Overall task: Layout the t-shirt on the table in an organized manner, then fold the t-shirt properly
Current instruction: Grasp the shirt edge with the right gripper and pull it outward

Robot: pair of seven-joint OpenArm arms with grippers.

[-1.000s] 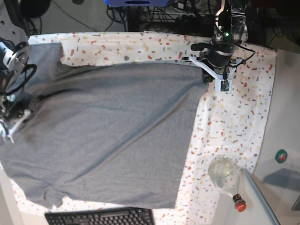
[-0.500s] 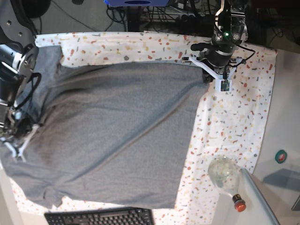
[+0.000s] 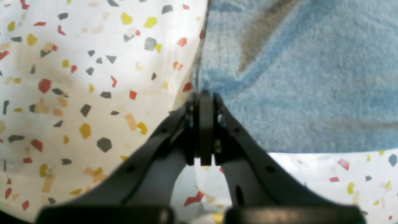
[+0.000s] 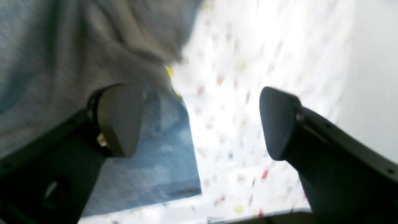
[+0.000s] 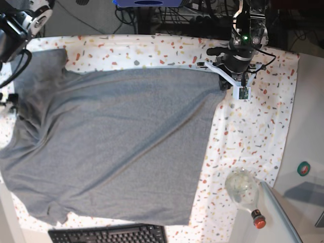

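right wrist view blurred | t-shirt left edge cropped | keyboard cut off at bottom

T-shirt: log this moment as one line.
t-shirt: spread flat on table | left end effector: shut on hem corner | right end effector: open, over shirt edge

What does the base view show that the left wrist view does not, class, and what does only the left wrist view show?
Only the base view shows the whole t-shirt spread flat, a glass bottle on the table, a keyboard at the near edge, and both arms. Only the left wrist view shows the left gripper up close, its jaws shut at the shirt's hem corner; whether fabric is pinched cannot be told. Both show the grey shirt lying on the speckled cloth and the left gripper at that corner.
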